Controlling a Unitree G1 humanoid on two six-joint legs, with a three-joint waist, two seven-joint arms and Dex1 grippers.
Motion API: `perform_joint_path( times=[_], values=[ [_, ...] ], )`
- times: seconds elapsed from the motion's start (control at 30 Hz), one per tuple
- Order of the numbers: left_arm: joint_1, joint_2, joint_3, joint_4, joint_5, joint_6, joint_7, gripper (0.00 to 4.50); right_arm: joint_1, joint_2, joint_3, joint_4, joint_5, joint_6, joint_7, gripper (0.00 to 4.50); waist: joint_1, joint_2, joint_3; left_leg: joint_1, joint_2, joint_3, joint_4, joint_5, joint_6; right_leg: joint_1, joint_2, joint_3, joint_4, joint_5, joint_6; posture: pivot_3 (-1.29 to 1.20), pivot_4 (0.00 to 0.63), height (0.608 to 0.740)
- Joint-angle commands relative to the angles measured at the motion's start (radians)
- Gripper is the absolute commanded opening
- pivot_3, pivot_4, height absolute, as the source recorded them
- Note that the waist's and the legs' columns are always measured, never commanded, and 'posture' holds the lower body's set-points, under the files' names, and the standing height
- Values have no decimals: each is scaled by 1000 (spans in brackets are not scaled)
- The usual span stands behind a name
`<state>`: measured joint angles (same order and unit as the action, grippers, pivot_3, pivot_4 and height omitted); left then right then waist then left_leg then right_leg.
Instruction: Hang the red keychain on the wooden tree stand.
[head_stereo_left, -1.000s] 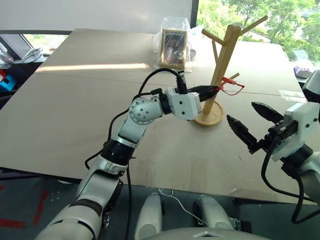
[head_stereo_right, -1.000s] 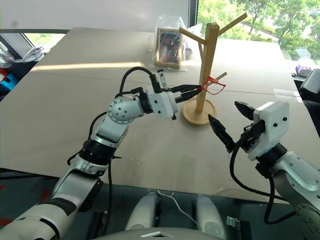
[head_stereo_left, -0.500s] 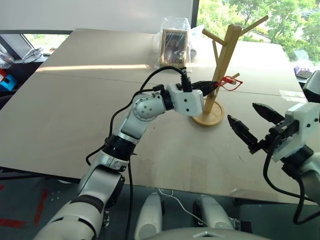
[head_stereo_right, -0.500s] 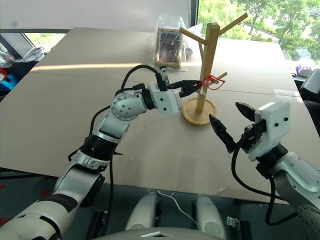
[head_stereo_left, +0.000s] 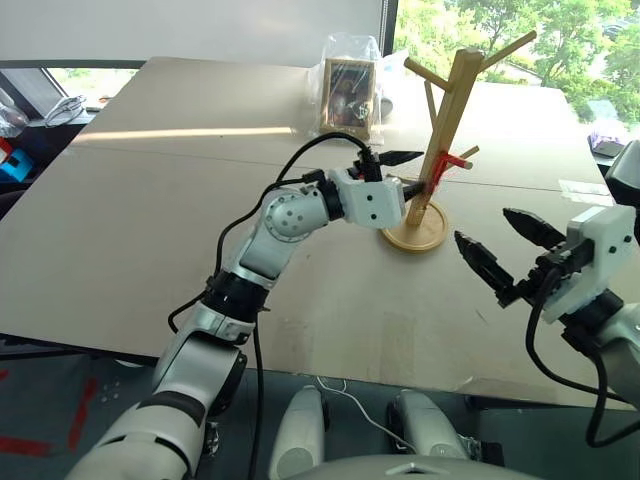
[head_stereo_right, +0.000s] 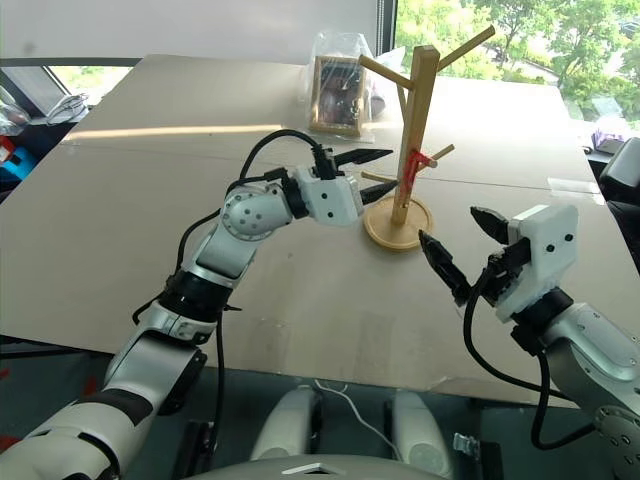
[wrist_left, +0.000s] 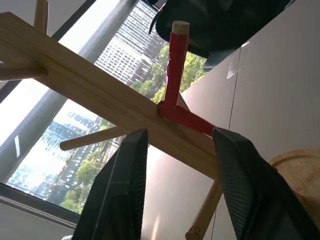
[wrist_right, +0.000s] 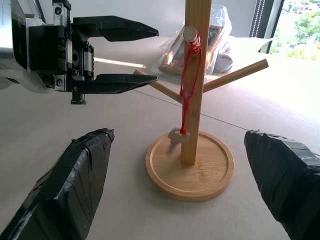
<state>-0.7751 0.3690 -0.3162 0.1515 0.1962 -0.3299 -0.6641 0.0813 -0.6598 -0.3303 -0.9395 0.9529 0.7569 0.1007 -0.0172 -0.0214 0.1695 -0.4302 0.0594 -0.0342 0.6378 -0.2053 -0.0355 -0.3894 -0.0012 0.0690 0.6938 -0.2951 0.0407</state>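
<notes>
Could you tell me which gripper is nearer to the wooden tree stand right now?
The left. The left gripper is open right beside the wooden tree stand, where the red keychain hangs. The right gripper, open, hovers apart, nearer the robot.

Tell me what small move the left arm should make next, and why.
Probably draw the left claw straight back from the wooden tree stand. Its fingers stand open with nothing between them, and the red keychain hangs from a peg, its key dangling by the post above the base, so a straight retreat should avoid snagging the strap.
</notes>
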Motion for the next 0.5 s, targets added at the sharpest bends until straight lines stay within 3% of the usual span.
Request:
perform_joint_path(
  times=[0.03,0.07,0.17,0.3,0.5],
  values=[
    [13,17,59,-90,-104,110,-58,4104,25,-33,3,33,-57,-37,82,4500,1,0,0,0,0,0,0,0,0,0,0,0,0,0,0,0,150,740],
    [22,24,73,-111,-146,173,-84,4409,29,-43,3,48,-70,-45,109,4500,0,0,0,0,0,0,0,0,0,0,0,0,0,0,0,0,150,740],
    [57,86,172,-204,-359,502,-181,4409,-11,-81,-19,116,-76,-60,190,4500,-11,0,0,1,0,0,0,0,0,0,0,0,1,0,0,0,150,740],
    [83,259,323,-292,-632,932,-304,4409,-86,-130,-35,201,-74,-69,284,4500,-30,1,2,1,1,-1,0,0,0,0,0,-1,2,0,0,0,150,740],
    [72,413,469,-270,-800,1141,-358,4409,-133,-154,-39,273,-98,-77,352,4500,-18,0,2,0,1,-1,0,0,0,0,0,-2,1,0,0,0,150,740]
  ],
)
